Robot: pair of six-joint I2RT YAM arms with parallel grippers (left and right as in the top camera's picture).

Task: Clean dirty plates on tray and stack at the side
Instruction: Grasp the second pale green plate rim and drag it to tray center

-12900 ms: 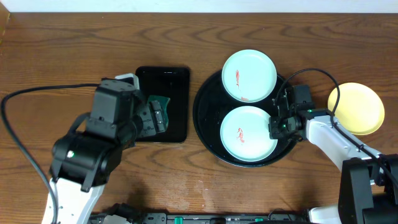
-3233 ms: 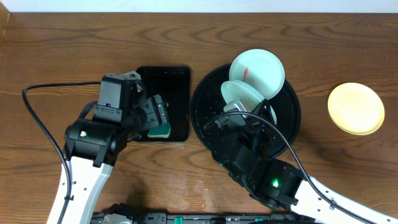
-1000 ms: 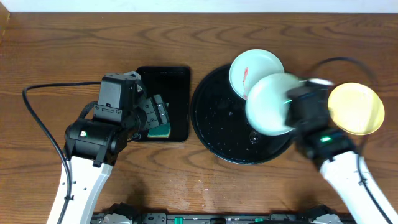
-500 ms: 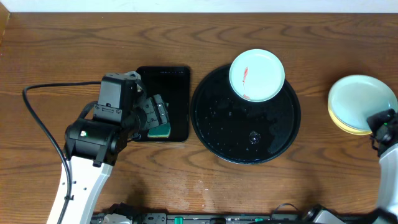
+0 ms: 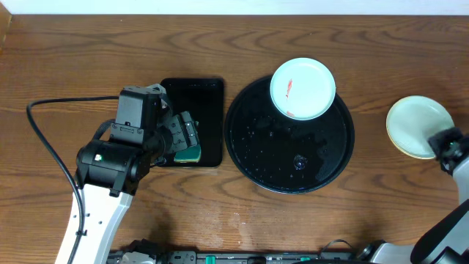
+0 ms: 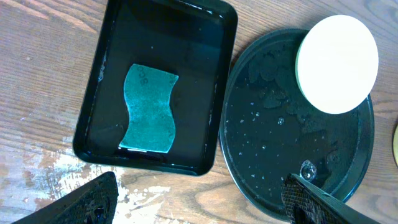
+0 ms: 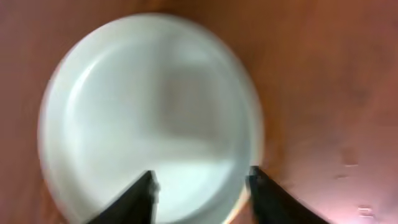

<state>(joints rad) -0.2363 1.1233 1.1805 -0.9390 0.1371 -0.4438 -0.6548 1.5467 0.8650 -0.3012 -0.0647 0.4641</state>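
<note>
One smeared plate (image 5: 303, 88) sits on the round tray (image 5: 278, 165); a stack (image 5: 416, 126) of two rests on the counter (image 5: 366, 44). Left gripper (image 6: 199, 208) spread wide and right gripper (image 7: 202, 183) partly open, both empty.

I count three plates: one red-smeared plate (image 5: 303, 89), one pale plate (image 5: 416, 125) and one yellow plate (image 5: 407, 152) under it. Two trays: one round black tray (image 5: 253, 147), one rectangular black tray (image 5: 198, 99). One teal sponge (image 6: 148, 107).

Glossy wet black tray (image 5: 271, 158), wood-grain tabletop (image 5: 88, 51), smooth plate (image 5: 303, 88)
</note>
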